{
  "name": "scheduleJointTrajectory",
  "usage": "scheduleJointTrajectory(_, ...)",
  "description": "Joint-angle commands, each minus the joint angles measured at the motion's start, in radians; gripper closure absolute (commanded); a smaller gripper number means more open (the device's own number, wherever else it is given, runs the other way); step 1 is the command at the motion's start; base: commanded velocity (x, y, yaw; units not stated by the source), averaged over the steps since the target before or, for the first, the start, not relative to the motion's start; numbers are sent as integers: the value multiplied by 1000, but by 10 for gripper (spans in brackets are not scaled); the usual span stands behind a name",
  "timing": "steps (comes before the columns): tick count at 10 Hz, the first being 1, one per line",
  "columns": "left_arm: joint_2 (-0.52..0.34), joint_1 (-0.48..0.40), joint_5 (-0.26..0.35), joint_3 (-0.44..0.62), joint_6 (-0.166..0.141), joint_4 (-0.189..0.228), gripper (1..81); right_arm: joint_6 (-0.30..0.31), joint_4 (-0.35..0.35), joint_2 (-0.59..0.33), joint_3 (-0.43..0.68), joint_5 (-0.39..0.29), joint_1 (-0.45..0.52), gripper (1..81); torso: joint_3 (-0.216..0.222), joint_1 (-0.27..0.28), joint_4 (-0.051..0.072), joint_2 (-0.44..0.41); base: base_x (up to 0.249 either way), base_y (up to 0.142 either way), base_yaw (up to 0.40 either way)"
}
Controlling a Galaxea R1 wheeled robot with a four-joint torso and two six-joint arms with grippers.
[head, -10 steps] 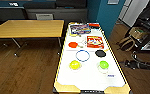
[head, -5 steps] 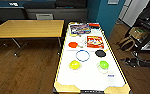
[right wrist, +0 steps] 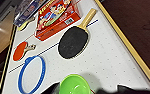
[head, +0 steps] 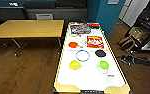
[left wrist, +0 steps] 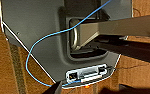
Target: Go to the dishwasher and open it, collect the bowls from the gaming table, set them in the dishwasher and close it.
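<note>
Two bowls, yellow-green (head: 74,65) and green (head: 104,64), sit on the gaming worktop (head: 91,80) on the near side of the blue ring (head: 82,55). Jaw state: cannot tell. Risk: a sideways nudge slides the green bowl toward the yellow rim (right wrist: 131,47); the black paddle (right wrist: 73,42) crowds the far side, leaving open room nearer.

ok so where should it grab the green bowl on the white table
Take the green bowl by its rim, coming straight down from above. It sits upright, open side up, with bare table around it; the blue ring lies apart, so a finger could likely fit either side of the wall.
</note>
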Motion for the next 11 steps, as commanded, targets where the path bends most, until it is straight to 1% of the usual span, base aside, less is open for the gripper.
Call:
scheduleJointTrajectory(1,4,5,77,6,2,-9,10,5,7,36,-69,-10,101,10,0,0,0,0,0,0,0)
scheduleJointTrajectory(3,4,0,81,6,2,-9,10,6,11,81,-133,-10,90,10,0,0,0,0,0,0,0)
scheduleJointTrajectory(6,4,-3,81,6,2,-9,10,8,22,96,-224,-15,103,10,0,0,0,0,0,0,0)
scheduleJointTrajectory(11,7,-6,84,6,2,-10,10,9,21,164,-268,-15,84,10,0,0,0,0,0,0,0)
